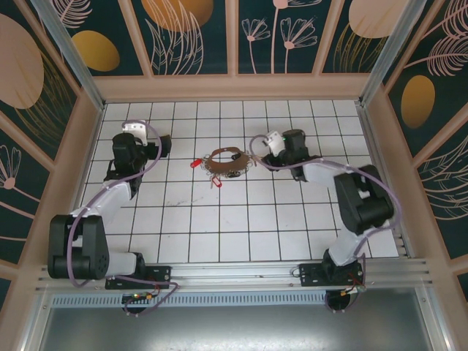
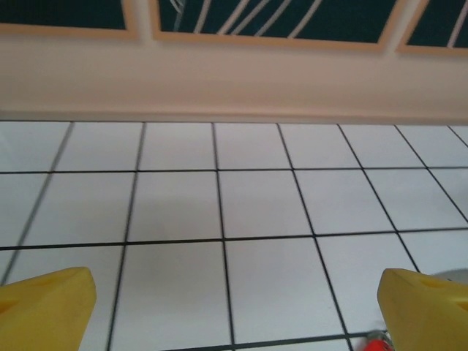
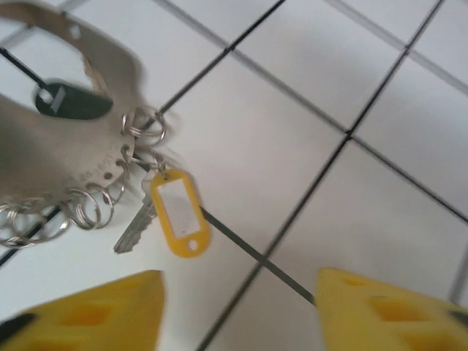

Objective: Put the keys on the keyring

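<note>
Beside keyring (image 3: 44,153) rim, keys (image 3: 175,208) lie on tile; right jaws spread, empty; left jaws wide apart, empty.

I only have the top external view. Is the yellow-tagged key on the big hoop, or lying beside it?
Observer: On the right wrist camera the yellow tag and its key hang from a small split ring at the rim of the keyring; it looks linked.
Operator: Are the right fingers gripping anything?
Observer: No, the right fingers stand apart with nothing between them.
Operator: And the left?
Observer: The left fingers are wide open, with a red tag beside one.
</note>
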